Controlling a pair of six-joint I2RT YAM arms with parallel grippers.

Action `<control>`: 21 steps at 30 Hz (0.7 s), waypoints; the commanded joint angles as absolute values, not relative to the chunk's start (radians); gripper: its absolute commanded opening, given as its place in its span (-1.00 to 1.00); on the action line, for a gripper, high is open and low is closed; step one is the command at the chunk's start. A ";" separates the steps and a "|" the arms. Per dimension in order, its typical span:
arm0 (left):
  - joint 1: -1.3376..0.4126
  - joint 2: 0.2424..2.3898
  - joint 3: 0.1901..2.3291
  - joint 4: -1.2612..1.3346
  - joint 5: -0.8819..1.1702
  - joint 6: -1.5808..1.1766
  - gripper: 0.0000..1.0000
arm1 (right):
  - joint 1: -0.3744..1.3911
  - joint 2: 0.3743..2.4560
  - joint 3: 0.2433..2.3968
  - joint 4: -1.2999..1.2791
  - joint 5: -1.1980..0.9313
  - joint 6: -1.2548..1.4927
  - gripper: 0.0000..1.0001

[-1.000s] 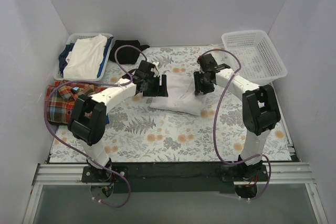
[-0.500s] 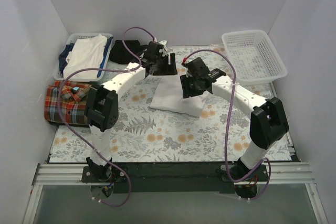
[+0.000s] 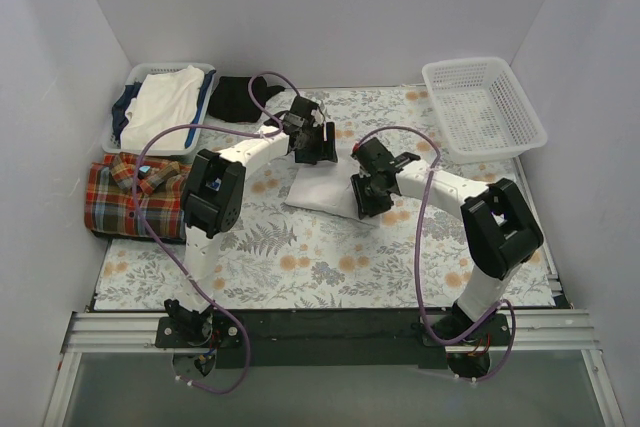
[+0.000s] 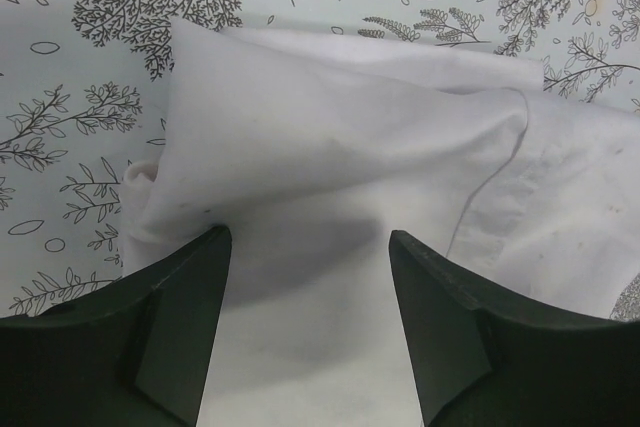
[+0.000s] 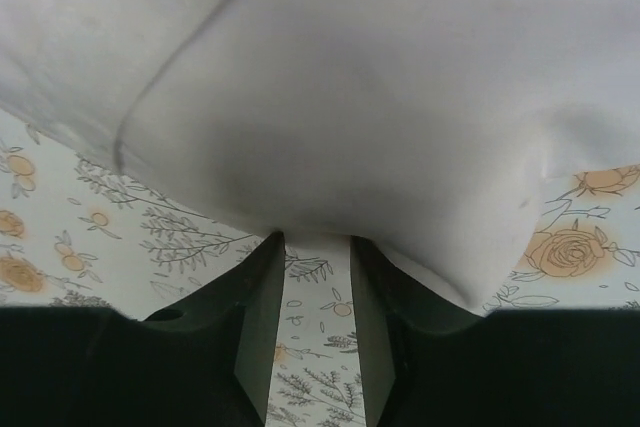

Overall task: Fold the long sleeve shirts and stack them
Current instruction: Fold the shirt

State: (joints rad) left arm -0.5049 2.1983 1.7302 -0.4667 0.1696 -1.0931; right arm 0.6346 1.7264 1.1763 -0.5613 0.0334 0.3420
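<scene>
The white long sleeve shirt (image 3: 322,190) lies folded in a small rectangle on the floral cloth at the table's middle. My left gripper (image 3: 318,147) hovers at its back edge. In the left wrist view the left gripper (image 4: 310,242) is open, jaws wide apart above the white fabric (image 4: 340,137), with nothing pinched. My right gripper (image 3: 366,202) is at the shirt's front right edge. The right wrist view shows the right gripper (image 5: 317,240) open with a narrow gap, its tips at the overhanging shirt hem (image 5: 350,77). The plaid shirt (image 3: 130,197) lies crumpled at the left edge.
A white basket (image 3: 136,74) at the back left holds white and dark clothes. A small black garment (image 3: 235,97) lies beside it. A white mesh basket (image 3: 485,107) stands at the back right. White walls close in three sides.
The left gripper shifted slightly from the shirt's back left corner to its back edge. The right gripper came from the shirt's back right to its front right edge, and its jaws narrowed.
</scene>
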 commanded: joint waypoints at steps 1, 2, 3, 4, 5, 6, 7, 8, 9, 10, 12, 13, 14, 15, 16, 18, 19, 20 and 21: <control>-0.502 2.206 1.734 -0.482 0.103 -1.104 0.22 | 0.629 1.752 1.088 -0.520 0.040 0.371 -0.20; -0.500 2.204 1.723 -0.494 0.062 -1.108 0.21 | 0.623 1.755 1.071 -0.503 0.035 0.379 -0.20; -0.500 2.200 1.709 -0.497 0.043 -1.109 0.19 | 0.620 1.755 1.036 -0.496 0.029 0.380 -0.21; -0.500 2.195 1.678 -0.500 0.025 -1.109 0.17 | 0.617 1.756 1.020 -0.486 0.023 0.387 -0.21; -0.500 2.192 1.668 -0.509 -0.026 -1.109 0.16 | 0.608 1.756 1.006 -0.477 0.018 0.388 -0.21; -0.500 2.191 1.657 -0.515 -0.044 -1.111 0.15 | 0.601 1.753 0.994 -0.473 0.008 0.393 -0.22; -0.500 2.180 1.648 -0.521 -0.060 -1.112 0.15 | 0.598 1.749 0.973 -0.469 0.006 0.394 -0.22; -0.502 2.177 1.631 -0.528 -0.083 -1.111 0.16 | 0.591 1.744 0.965 -0.466 0.006 0.396 -0.22; -0.500 2.172 1.625 -0.532 -0.092 -1.111 0.16 | 0.586 1.730 0.959 -0.466 -0.023 0.396 -0.22; -0.500 2.157 1.620 -0.532 -0.092 -1.109 0.16 | 0.586 1.720 0.954 -0.466 -0.023 0.393 -0.23; -0.500 2.140 1.611 -0.532 -0.097 -1.104 0.18 | 0.586 1.675 0.959 -0.474 -0.028 0.382 -0.23; -0.502 2.134 1.609 -0.532 -0.098 -1.103 0.18 | 0.586 1.655 0.965 -0.476 -0.026 0.371 -0.23; -0.500 2.119 1.609 -0.534 -0.101 -1.101 0.18 | 0.586 1.635 0.988 -0.485 -0.025 0.365 -0.22; -0.500 2.114 1.611 -0.537 -0.110 -1.103 0.20 | 0.586 1.594 1.003 -0.488 -0.023 0.357 -0.22; -0.500 2.109 1.611 -0.540 -0.123 -1.104 0.20 | 0.586 1.577 1.018 -0.489 -0.018 0.347 -0.21; -0.500 2.106 1.614 -0.566 -0.147 -1.120 0.20 | 0.586 1.545 1.090 -0.492 -0.014 0.331 -0.20; -0.502 2.103 1.611 -0.581 -0.178 -1.126 0.19 | 0.589 1.542 1.121 -0.494 -0.015 0.328 -0.19; -0.500 2.103 1.603 -0.583 -0.186 -1.132 0.19 | 0.588 1.545 1.173 -0.494 -0.018 0.322 -0.19; -0.500 2.097 1.589 -0.581 -0.190 -1.132 0.19 | 0.588 1.558 1.205 -0.497 -0.029 0.319 -0.19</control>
State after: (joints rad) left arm -0.5121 2.1597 1.6318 -0.4946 -0.0811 -1.1213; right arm 0.5892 1.6005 1.0409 -0.5072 -0.0246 0.3580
